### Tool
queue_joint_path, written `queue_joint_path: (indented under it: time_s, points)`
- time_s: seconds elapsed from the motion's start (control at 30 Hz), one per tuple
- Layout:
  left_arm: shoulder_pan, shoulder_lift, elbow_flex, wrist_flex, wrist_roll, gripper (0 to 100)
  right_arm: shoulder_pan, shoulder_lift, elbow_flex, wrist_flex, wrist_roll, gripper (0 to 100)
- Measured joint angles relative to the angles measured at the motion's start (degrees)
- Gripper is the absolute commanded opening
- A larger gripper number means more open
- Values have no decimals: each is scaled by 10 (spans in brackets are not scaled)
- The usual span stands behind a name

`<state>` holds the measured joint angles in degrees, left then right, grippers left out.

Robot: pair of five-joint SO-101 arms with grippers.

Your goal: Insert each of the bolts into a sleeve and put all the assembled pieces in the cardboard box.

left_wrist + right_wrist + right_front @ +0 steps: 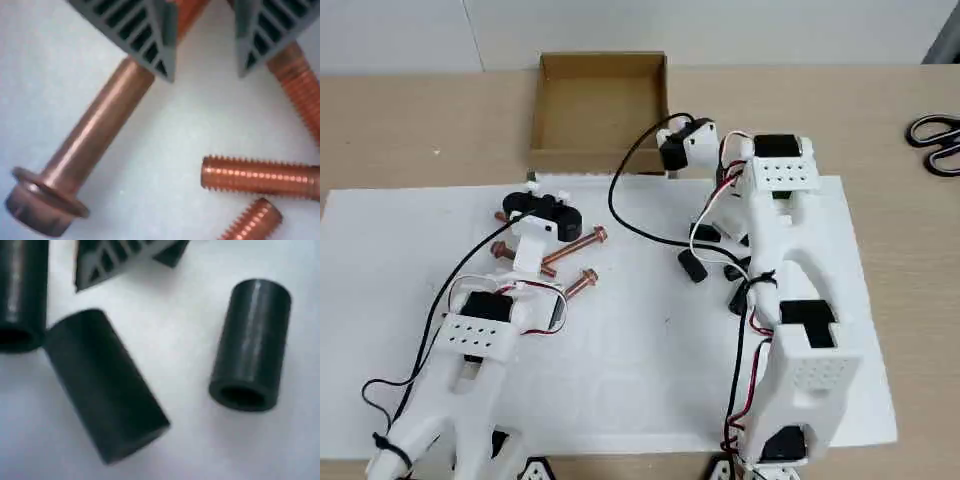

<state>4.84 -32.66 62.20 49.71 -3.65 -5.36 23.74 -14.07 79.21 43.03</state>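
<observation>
On the desk lies a white sheet, and at its far edge stands the cardboard box, with nothing assembled in it. The left arm is over the near left part of the sheet and the right arm over the right part.

The right claw hangs low over three black sleeves: one lying just beside its tip, one a little apart, and a third at the side. I cannot tell whether this claw is released or clenched.

The left claw is released, its jaws apart, low over the loose copper bolts. The shank of the flanged bolt runs under one fingertip. Three threaded ends lie near.

By my judgement the task is at its very start: first pick-up, no bolt yet in a sleeve. The next move calls for the left claw to settle square across one shank and clench without pinching a neighbour. The right claw must take one sleeve so that its bore is left free to receive the bolt.
</observation>
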Motion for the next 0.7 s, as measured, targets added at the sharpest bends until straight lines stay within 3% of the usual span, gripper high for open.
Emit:
queue_joint_path:
  time_s: [0.3, 0.7]
  points:
    - [2, 0, 11, -18, 1, 82, 32, 29, -4, -1, 7, 105]
    - [4, 0, 11, -18, 0, 82, 19, 52, -13, -1, 19, 102]
